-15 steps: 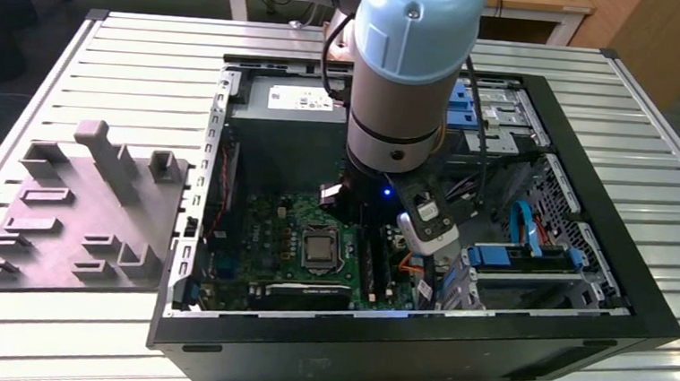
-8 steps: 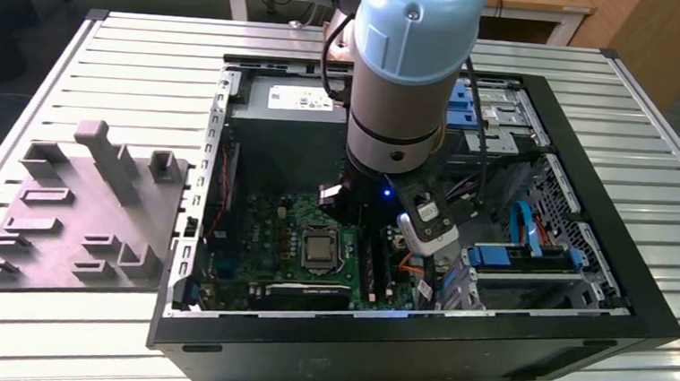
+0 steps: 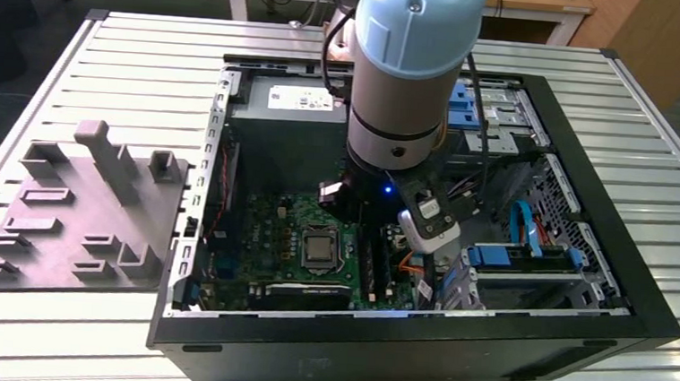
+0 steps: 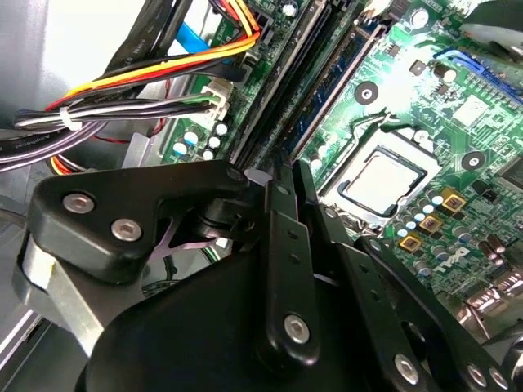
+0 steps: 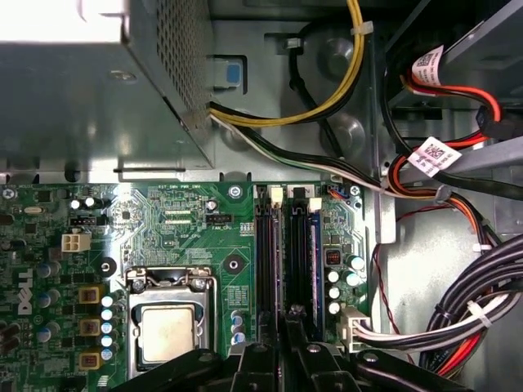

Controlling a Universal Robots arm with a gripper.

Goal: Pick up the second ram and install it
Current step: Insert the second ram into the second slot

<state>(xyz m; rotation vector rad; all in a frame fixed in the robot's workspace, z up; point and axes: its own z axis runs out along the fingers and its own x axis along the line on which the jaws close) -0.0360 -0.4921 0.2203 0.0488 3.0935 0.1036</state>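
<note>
Where end effector (image 5: 286, 359) presses — second ram (image 5: 315, 253) beneath

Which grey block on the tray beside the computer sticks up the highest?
The narrow post at the far end of the grey tray, toward the exterior view's left. It rises well above the low blocks around it.

You have a bench (image 3: 109, 66) of ribbed, pale metal with a dull sheen. The computer case (image 3: 425, 354) on it is matt black on the outside, with bare grey sheet metal inside. The holder tray (image 3: 75, 217) looks like matt grey plastic. The arm (image 3: 409, 69) has a smooth, slightly glossy light-blue and grey shell. In both wrist views the circuit board (image 5: 180, 220) is glossy green, the processor lid (image 5: 167, 335) brushed metal, and the gripper (image 4: 270, 245) links are smooth black with shiny screws.
</note>
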